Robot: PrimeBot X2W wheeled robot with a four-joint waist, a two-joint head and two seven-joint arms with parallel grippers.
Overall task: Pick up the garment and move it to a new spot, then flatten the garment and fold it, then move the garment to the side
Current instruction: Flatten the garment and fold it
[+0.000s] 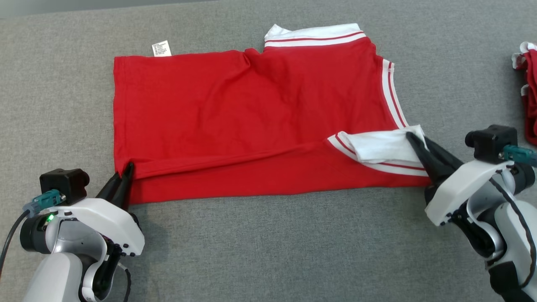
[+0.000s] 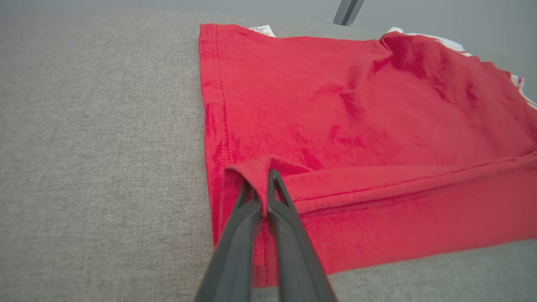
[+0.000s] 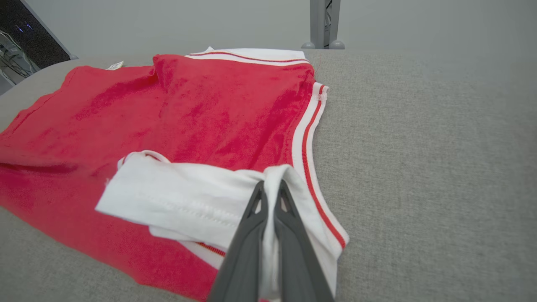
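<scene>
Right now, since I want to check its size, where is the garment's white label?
In the head view, the white label sticks out past the far edge of the red garment, near its left corner, on the grey surface.

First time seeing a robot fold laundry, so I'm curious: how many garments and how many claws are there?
Garments: 2, the red garment and a red-and-white bundle at the right edge.
Grippers: 2, the left gripper and the right gripper, both pinching the red garment.
Total: 4
</scene>
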